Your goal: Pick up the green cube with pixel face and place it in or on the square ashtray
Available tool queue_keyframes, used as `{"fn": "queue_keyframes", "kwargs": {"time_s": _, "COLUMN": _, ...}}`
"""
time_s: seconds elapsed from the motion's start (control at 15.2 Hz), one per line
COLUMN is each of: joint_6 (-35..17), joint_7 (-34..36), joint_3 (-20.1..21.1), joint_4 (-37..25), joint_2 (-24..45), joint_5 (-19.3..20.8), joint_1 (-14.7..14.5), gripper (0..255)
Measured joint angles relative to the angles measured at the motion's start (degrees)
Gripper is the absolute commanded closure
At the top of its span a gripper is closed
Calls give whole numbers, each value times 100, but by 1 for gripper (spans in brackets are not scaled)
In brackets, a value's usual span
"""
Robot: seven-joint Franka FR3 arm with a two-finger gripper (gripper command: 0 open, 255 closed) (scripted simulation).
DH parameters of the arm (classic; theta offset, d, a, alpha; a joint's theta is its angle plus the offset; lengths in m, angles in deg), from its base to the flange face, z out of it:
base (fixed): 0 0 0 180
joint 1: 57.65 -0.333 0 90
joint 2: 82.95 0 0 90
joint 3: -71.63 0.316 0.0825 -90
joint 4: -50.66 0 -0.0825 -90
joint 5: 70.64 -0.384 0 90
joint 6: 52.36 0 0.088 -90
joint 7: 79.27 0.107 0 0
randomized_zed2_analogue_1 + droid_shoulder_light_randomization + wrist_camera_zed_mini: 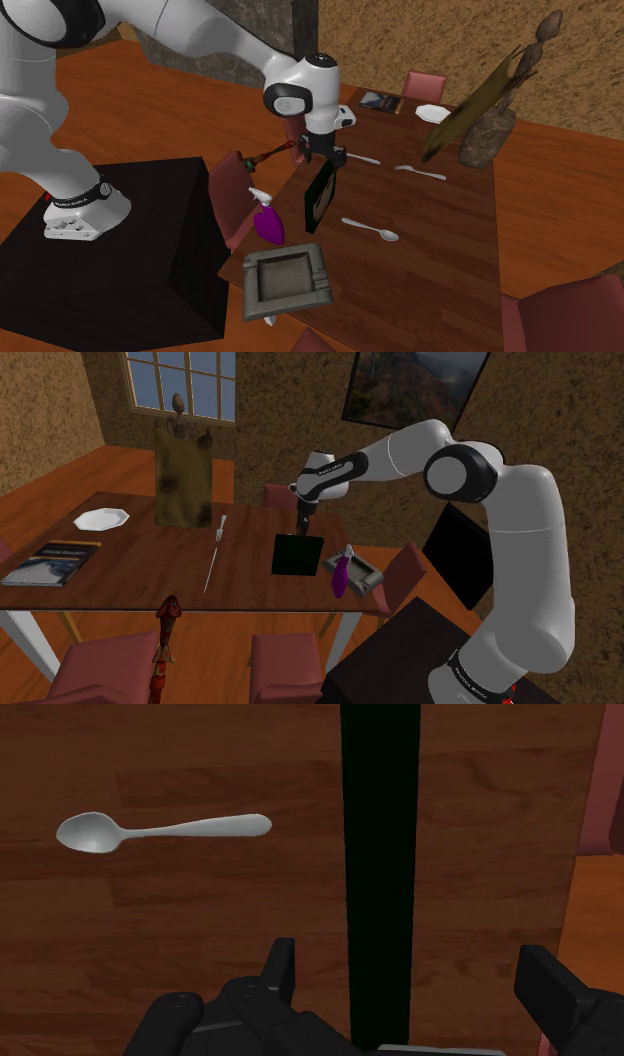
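Note:
The green cube (297,555) is drawn as a thin, dark green slab standing on edge on the wooden table (120,572). Its pixel face (320,198) shows in the second exterior view. My gripper (303,524) hangs just above its top edge, also seen from the other side (322,160). In the wrist view the gripper (412,984) is open and the slab's edge (380,874) runs between the fingers (281,966), which do not touch it. The grey square ashtray (362,576) sits near the table's corner by the stand (287,280).
A purple spray bottle (266,222) stands against the ashtray. A spoon (160,829) lies beside the slab, with a fork (420,172) farther along. A plate (100,518), a book (50,562) and a tall brown sculpture (180,472) occupy the far end. Red chairs (285,662) ring the table.

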Motion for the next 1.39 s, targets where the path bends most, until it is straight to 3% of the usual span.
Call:
{"fn": "queue_keyframes", "kwargs": {"time_s": 0.2, "joint_6": -27, "joint_7": -87, "joint_3": 61, "joint_4": -361, "joint_2": 357, "joint_5": 22, "joint_1": -26, "gripper": 0}}
{"fn": "queue_keyframes", "kwargs": {"time_s": 0.99, "joint_6": -305, "joint_7": -111, "joint_3": 96, "joint_4": -490, "joint_2": 757, "joint_5": -2, "joint_1": -36, "gripper": 0}}
{"fn": "queue_keyframes", "kwargs": {"time_s": 1.06, "joint_6": -305, "joint_7": -111, "joint_3": 96, "joint_4": -490, "joint_2": 757, "joint_5": -2, "joint_1": -36, "gripper": 255}}
{"fn": "queue_keyframes", "kwargs": {"time_s": 1.39, "joint_6": -306, "joint_7": -111, "joint_3": 98, "joint_4": -491, "joint_2": 755, "joint_5": -2, "joint_1": -37, "gripper": 255}}
